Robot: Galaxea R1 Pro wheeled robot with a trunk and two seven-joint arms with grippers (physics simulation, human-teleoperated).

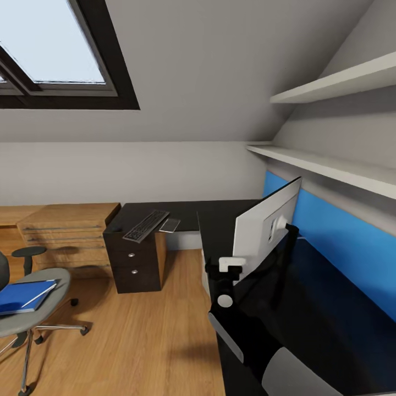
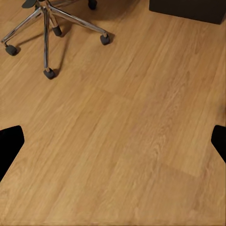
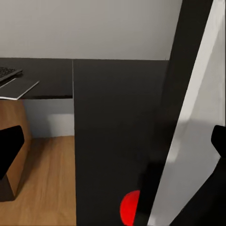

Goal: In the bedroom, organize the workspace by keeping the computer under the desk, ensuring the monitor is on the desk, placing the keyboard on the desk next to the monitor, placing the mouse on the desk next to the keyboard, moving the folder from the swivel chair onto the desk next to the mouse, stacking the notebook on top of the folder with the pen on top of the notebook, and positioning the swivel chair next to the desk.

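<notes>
The black desk (image 1: 220, 217) fills the right side of the head view. The monitor (image 1: 267, 228) stands tilted over it, pale back toward me. My right gripper (image 1: 223, 272) is open at its lower edge, and the monitor's edge (image 3: 188, 117) lies just inside the right finger (image 3: 219, 141). The keyboard (image 1: 146, 225) and the grey notebook (image 1: 170, 224) lie on the far wing. The blue folder (image 1: 25, 297) rests on the swivel chair (image 1: 38, 319). My left gripper (image 2: 113, 141) hangs open over bare floor. The computer and mouse are out of view.
A wooden dresser (image 1: 71, 231) stands left of the desk's black drawer unit (image 1: 135, 264). Two white shelves (image 1: 330, 165) and a blue wall panel (image 1: 341, 242) run along the right wall. The chair's chrome base (image 2: 47, 23) is near my left gripper. A red spot (image 3: 129, 209) shows on the desktop.
</notes>
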